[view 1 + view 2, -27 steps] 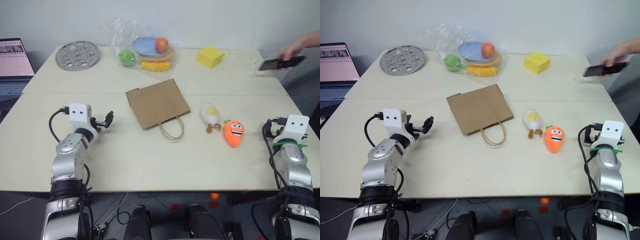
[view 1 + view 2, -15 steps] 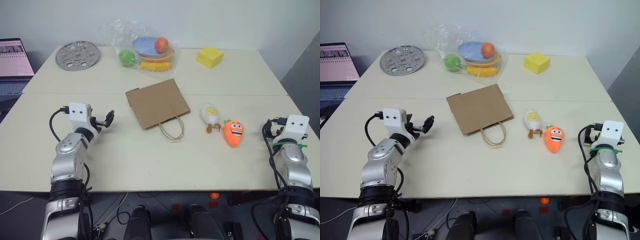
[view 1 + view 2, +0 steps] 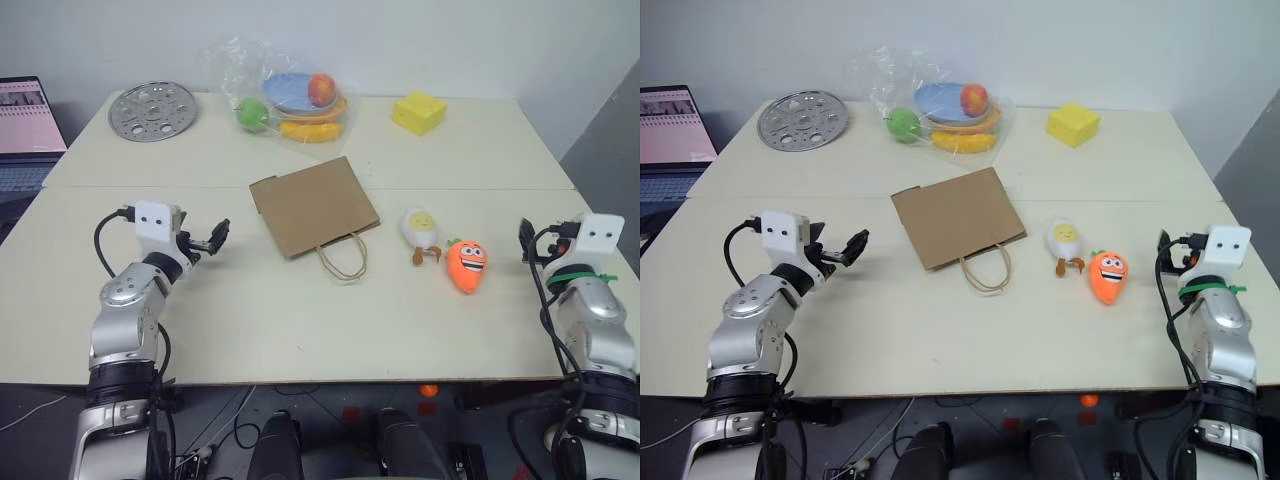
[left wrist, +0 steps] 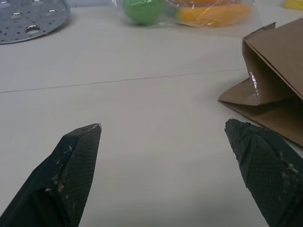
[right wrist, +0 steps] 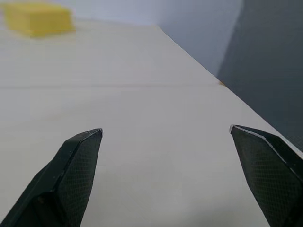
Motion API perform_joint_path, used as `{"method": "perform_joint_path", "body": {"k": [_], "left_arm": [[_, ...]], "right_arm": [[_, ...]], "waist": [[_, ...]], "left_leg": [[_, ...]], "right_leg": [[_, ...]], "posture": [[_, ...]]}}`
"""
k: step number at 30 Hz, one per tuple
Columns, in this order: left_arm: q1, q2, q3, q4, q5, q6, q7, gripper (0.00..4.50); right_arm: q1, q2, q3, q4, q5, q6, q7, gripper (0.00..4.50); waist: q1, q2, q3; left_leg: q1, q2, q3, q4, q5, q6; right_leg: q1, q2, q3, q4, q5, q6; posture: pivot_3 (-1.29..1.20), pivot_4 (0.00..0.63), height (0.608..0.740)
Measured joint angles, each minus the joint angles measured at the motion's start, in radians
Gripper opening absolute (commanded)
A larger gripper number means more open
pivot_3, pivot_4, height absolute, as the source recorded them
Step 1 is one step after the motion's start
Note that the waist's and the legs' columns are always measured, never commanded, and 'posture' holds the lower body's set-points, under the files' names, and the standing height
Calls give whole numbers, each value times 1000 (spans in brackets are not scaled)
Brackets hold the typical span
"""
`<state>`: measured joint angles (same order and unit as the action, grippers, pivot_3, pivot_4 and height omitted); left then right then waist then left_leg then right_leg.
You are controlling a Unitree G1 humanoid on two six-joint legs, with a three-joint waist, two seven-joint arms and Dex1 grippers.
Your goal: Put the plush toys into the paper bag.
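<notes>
Nothing started yet, by the look of it. Bag (image 3: 314,206) lying flat mid-table, folded, handles (image 3: 344,258) trailing toward the near edge, mouth facing the robot — probably laid that way so a toy can be slid in, though folded flat it will likely need lifting or prying open first. In the left wrist view, the folds at the bag's closed bottom end showing, not a way in.

Egg (image 3: 421,231) just right of the handles, legs toward the near edge. Carrot (image 3: 466,265) beside it, nearly touching, face up, green top toward the far edge. Both loose on the table (image 3: 300,320), well apart from either arm.

Left gripper (image 3: 216,238) hovering over bare table left of the bag, fingers (image 4: 71,165) spread wide, nothing between them. Right gripper (image 5: 173,156) likewise spread wide and empty, parked near the right edge, aimed past the toys toward the block (image 5: 38,18). Held out to the sides, presumably a ready pose leaving the middle open.

Far side: metal disc (image 3: 153,110), plastic bag of fruit (image 3: 290,100), yellow block (image 3: 419,112) — not part of the job. Laptop (image 3: 28,125) off the left edge.

No brand, label or print readable on the bag or toys; laptop screen too small to read.
</notes>
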<state>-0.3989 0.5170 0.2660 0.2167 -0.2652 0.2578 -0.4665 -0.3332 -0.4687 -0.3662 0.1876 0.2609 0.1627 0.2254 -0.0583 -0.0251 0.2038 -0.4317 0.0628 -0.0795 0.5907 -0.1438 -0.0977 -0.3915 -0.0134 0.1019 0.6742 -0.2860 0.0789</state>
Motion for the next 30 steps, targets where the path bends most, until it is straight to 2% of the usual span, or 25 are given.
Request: {"method": "perform_joint_path", "body": {"k": [2,3,7,10,16,20,24,30], "left_arm": [[-4,16,-7,-47,-2,0,-29,4482],[-1,37,-22,-65,-11,21,-67,4482],[-2,88,-69,-168,-66,86,-199,4482],[-19,112,-120,-266,-115,117,-307,4482],[-1,134,-229,-395,-165,152,-454,4482],[-11,161,-382,-438,-72,89,-527,4482],[-71,100,-487,-403,63,24,-486,4482],[-93,49,-577,-340,161,-52,-482,4482]], "right_arm": [[-7,-34,6,-79,40,4,80,4500],[7,-90,28,-139,103,72,190,4500],[2,-236,69,-286,237,209,411,4500],[-1,-276,99,-387,287,262,501,4500],[32,-266,171,-464,303,305,525,4500],[83,-271,213,-491,259,296,540,4500],[93,-266,212,-532,251,296,530,4500],[171,-262,178,-625,272,337,491,4500]], "waist": [[1,0,0],[1,0,0],[1,0,0],[2,0,0],[1,0,0],[6,0,0],[7,0,0],[9,0,0]], "left_leg": [[0,0,0,0,0,0],[0,0,0,0,0,0],[0,0,0,0,0,0],[0,1,0,0,0,0],[0,1,0,0,0,0],[0,0,0,1,0,0],[-1,0,0,2,0,0],[0,0,0,1,0,0]], "right_leg": [[1,0,0,0,0,0],[0,0,0,0,-1,-1],[0,0,-1,0,-2,-3],[1,0,-1,0,-3,-3],[0,0,-1,-1,-3,-3],[0,0,0,-1,-7,-10],[0,0,0,-1,-7,-10],[0,0,-1,0,-6,-7]], "posture": [[0,150,740],[0,150,740],[0,150,740],[0,150,740],[0,150,740],[0,150,740],[0,150,740],[0,150,740]]}}
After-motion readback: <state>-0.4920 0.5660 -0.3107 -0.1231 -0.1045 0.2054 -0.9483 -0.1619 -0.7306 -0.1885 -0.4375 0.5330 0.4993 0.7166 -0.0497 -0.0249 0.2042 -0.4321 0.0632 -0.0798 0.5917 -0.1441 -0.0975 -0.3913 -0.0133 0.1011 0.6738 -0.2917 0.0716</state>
